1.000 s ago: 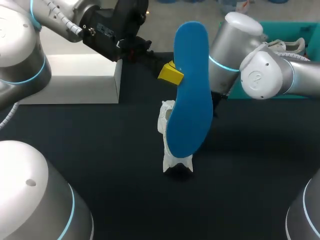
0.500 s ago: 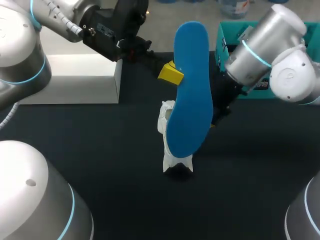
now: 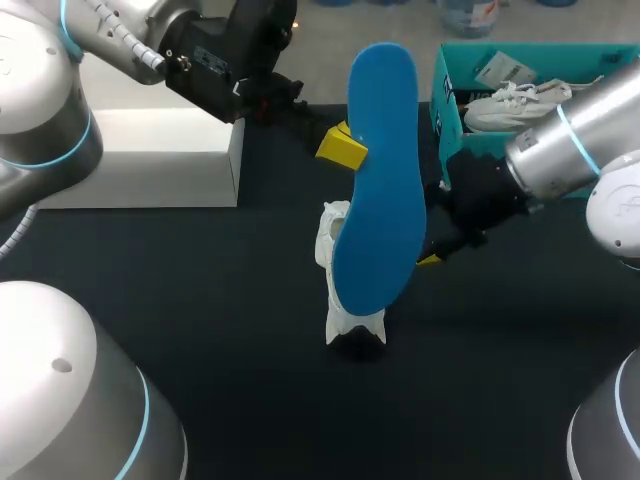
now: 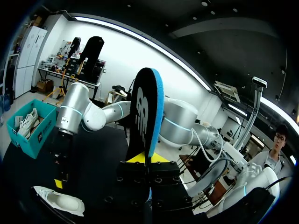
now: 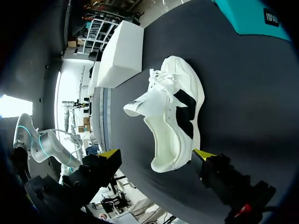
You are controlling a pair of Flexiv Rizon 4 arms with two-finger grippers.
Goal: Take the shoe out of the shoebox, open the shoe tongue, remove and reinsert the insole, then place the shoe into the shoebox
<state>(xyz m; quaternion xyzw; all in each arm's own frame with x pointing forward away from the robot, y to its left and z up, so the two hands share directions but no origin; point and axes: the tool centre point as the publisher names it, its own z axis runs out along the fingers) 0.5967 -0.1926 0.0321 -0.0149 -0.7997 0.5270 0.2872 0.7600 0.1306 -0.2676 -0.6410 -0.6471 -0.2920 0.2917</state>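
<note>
My left gripper (image 4: pixel 148 159) clamps the blue insole (image 3: pixel 380 180) upright at centre frame; my right gripper (image 5: pixel 156 154), angled in from the right edge, stands wide open with the white shoe (image 5: pixel 173 121) heel below its fingers.

light: bright, even | shadow: small, under shoe (image 3: pixel 355 322) | table (image 3: pixel 220 290): dark matte

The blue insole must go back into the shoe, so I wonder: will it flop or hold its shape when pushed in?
Probably fairly stiff: pinched at one side only by the left gripper, the blue insole stands upright without drooping. It looks thin and light, so it may bend if its tip catches inside the white shoe.
</note>
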